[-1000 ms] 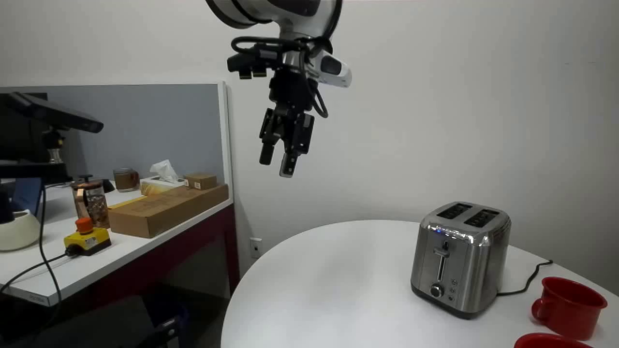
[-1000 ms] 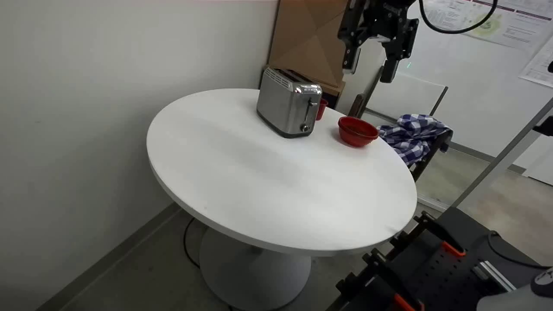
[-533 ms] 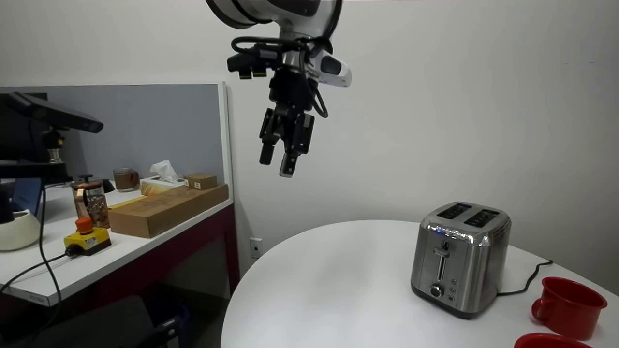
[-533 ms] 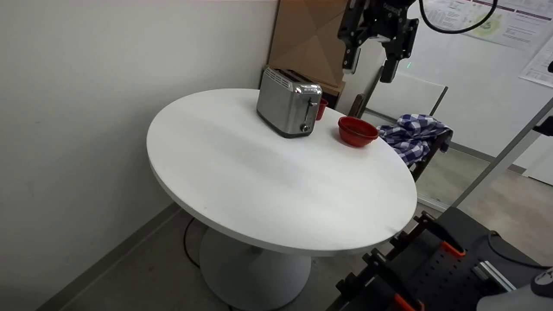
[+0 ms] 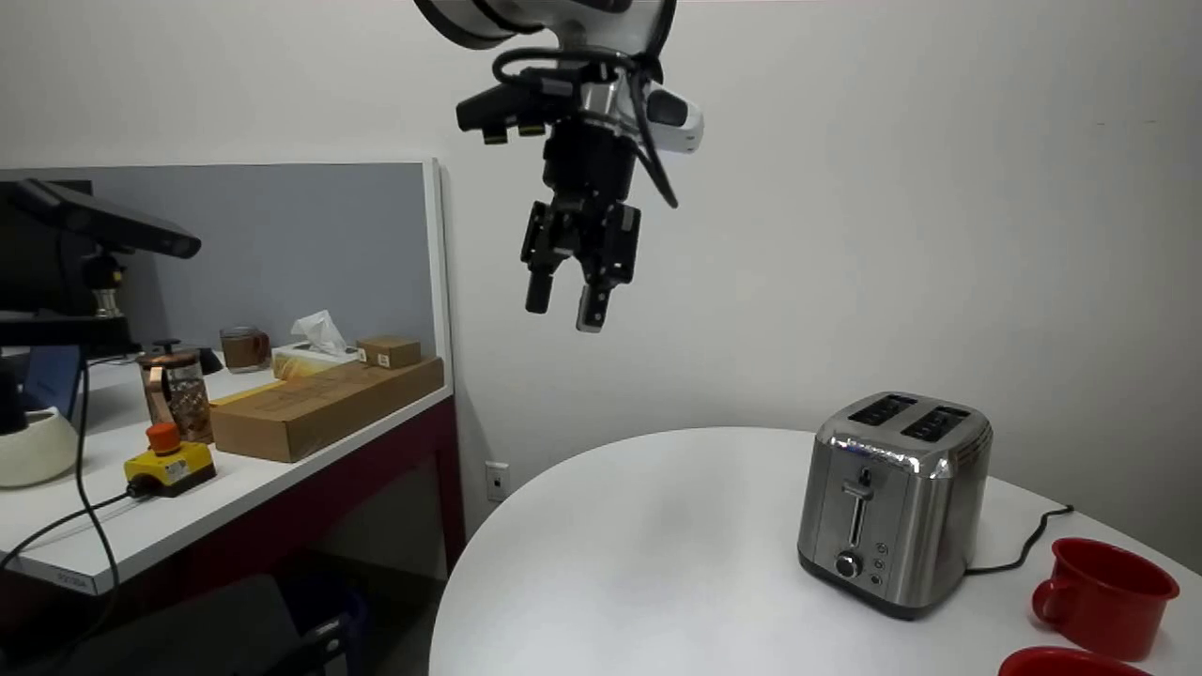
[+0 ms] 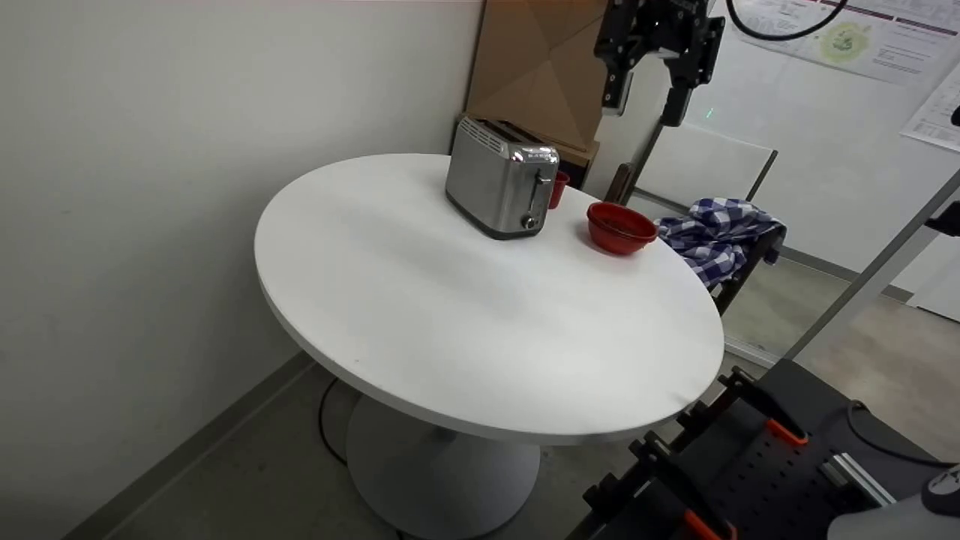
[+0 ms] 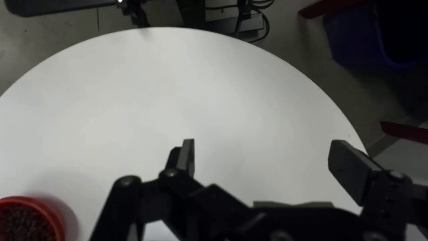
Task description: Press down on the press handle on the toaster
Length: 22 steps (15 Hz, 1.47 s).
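Note:
A silver toaster [image 5: 925, 526] stands upright on the round white table [image 5: 620, 563]; it also shows in an exterior view [image 6: 487, 180]. Its press handle [image 5: 856, 490] is on the front face, near the top of its slot, and shows in an exterior view [image 6: 541, 180]. My gripper [image 5: 565, 305] hangs high above the table, well apart from the toaster, pointing down with a slight tilt. In an exterior view [image 6: 645, 103] its two fingers are spread with nothing between them. In the wrist view [image 7: 262, 144] the fingers are wide apart over bare tabletop. The toaster is out of the wrist view.
A red mug [image 5: 1103, 601] stands beside the toaster, near its black cord [image 5: 1028, 549]. A red bowl [image 6: 619, 232] with dark contents sits near the table edge; it shows in the wrist view [image 7: 55, 217]. A wall is behind the table. A desk with boxes [image 5: 329, 404] stands to one side.
My gripper has moved slightly up in both exterior views and a little toward the toaster's side in an exterior view. The fingers stay open. A blue glint on the toaster's front is gone.

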### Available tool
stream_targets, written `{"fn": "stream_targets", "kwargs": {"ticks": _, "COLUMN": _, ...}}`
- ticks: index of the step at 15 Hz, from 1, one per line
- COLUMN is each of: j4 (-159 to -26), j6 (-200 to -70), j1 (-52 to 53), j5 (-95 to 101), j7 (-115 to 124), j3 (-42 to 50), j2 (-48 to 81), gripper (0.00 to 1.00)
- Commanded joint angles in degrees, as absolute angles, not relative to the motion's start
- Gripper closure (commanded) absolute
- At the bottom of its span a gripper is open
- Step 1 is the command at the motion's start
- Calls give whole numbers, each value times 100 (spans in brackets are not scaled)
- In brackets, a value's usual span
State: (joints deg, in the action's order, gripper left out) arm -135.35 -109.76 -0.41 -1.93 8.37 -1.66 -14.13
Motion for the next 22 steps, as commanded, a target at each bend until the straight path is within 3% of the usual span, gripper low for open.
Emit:
{"fn": "stream_targets", "kwargs": {"ticks": 1, "j4": -12904, "j6": -10933, "j1": -171, "j5": 553, "j7": 306, "j3": -49, "j2": -1036, "gripper": 0}}
{"fn": "stream_targets", "kwargs": {"ticks": 5, "j4": -12513, "j6": -11483, "j1": -284, "j5": 1199, "j7": -245, "j3": 131, "j2": -680, "gripper": 0}}
{"fn": "stream_targets", "kwargs": {"ticks": 18, "j4": -12388, "j6": -15232, "j1": -518, "j5": 1174, "j7": -635, "j3": 467, "j2": 457, "gripper": 0}}
{"fn": "stream_targets", "kwargs": {"ticks": 19, "j4": -12357, "j6": -15396, "j1": -554, "j5": 1067, "j7": -698, "j3": 500, "j2": 567, "gripper": 10}}
{"fn": "stream_targets", "kwargs": {"ticks": 20, "j4": -12334, "j6": -15521, "j1": -585, "j5": 994, "j7": -728, "j3": 519, "j2": 660, "gripper": 28}}
{"fn": "stream_targets", "kwargs": {"ticks": 22, "j4": -12264, "j6": -15616, "j1": -652, "j5": 783, "j7": -860, "j3": 515, "j2": 871, "gripper": 40}}
